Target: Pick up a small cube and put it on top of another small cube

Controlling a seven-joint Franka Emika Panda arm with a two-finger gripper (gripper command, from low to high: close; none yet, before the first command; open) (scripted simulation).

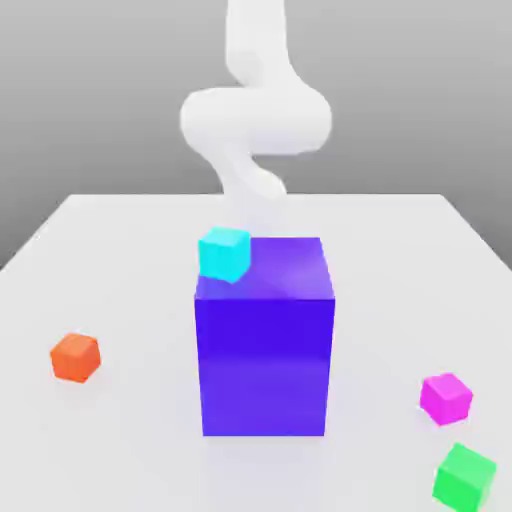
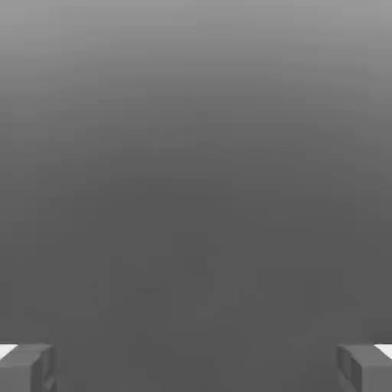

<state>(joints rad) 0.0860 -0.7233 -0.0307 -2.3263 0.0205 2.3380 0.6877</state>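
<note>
Since the small glossy magenta cube looks rigid and light, the end effector, fingers apart, should pinch opposite faces midway up.

No readable text, labels, brands, numbers or signs on anything here

Exterior view — raised, facing arm across table; hand view — close by hand, facing grey expanse.
</note>
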